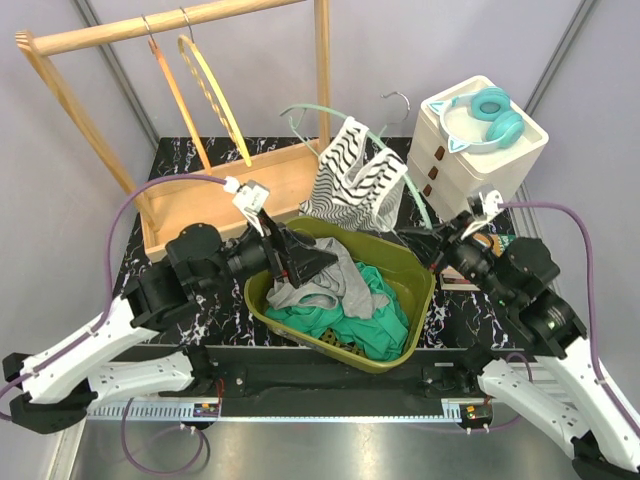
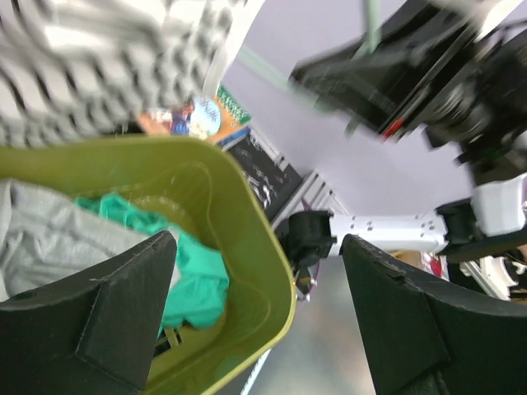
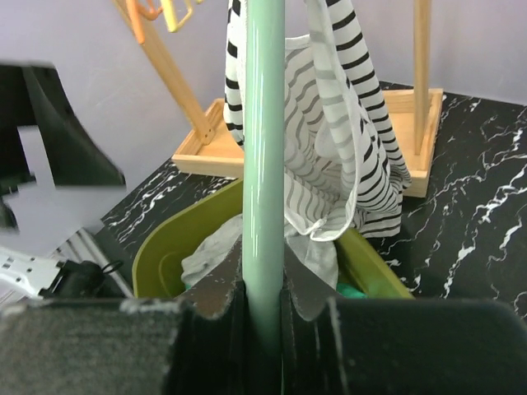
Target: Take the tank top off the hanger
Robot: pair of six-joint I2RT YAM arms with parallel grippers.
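The tank top (image 1: 352, 180), white with black wavy stripes, is seen draped on the mint-green hanger (image 3: 263, 123) near the middle of the table. Its lower edge hangs just above the far rim of the olive basket (image 1: 405, 265).

At the far left, a wooden rack (image 1: 200, 215) begins and reaches across to just beside the garment. Next to it, the left gripper (image 2: 259, 247) is held over the basket with its fingers (image 2: 123, 313) spread apart and nothing between them. In the left wrist view the striped cloth is seen only as a blur above and beyond the fingers, not yet touched. Green and grey clothes (image 1: 350, 315) are piled in the basket below.

To the right, the right gripper (image 3: 263, 288) is clamped on one arm of the hanger, by which the hanger is held up with the garment on it. A white drawer unit (image 1: 480, 150) is placed behind that arm.

The step in hand is judged to be the reach for the cloth: the hanger is secured, but the garment is not yet gripped. For the next move, the left gripper would need to be brought up to a strap or the hem, closed on the fabric alone, and drawn away from the hanger. The right grip would need to be kept firm so that the hanger is not dragged along.
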